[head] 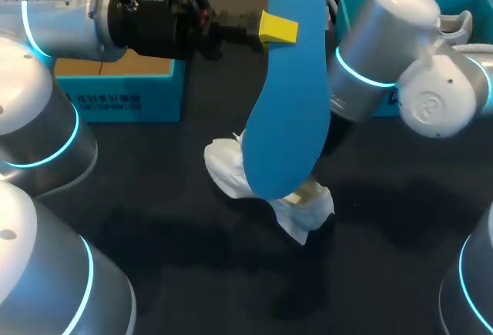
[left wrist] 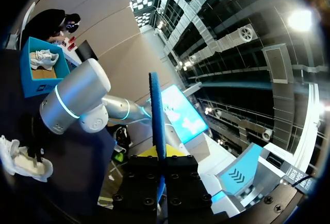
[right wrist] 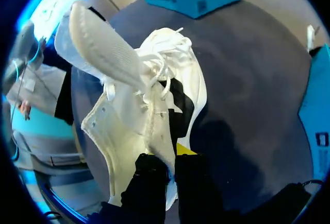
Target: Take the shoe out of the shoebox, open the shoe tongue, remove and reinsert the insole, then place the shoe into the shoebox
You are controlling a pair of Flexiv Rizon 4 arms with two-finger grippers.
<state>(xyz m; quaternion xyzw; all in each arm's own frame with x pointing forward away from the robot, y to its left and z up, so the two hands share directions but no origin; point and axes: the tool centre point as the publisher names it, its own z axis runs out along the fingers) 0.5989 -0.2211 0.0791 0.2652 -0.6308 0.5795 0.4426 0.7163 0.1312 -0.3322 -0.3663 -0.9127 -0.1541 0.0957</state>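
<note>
Head view: left gripper (head: 277,28) clamped on the insole (head: 289,96) near one end, yellow tip against the blue face. Insole is held roughly level, well above the table (head: 154,212), in front of the shoe (head: 223,167) and hiding most of it. It is far above the shoe; they do not touch.

Left wrist view: insole seen edge-on, running straight out between the fingers. The pinch is therefore across its flat faces, which I judge gives control of its angle for feeding it in.

Right wrist view: right gripper (right wrist: 172,157) closed narrow on the shoe's side wall at the collar, apparently one finger inside and one outside. Tongue (right wrist: 103,41) stands folded up, away from the opening; laces (right wrist: 160,59) loose. Judgement: this hold keeps the shoe's mouth open for the other arm.

Location: shoe sits mid-table, between the shoebox (head: 123,92) on the left and a second box (head: 362,8) behind the right arm (head: 385,50). It is in neither.

Stage (judged): insole is out, reinsertion not yet done. The next move calls for tipping the insole toe-down and lining it up with the opening.

Risks: the soft insole may buckle against the tongue or heel, and the shoe may twist in its one-sided hold.
</note>
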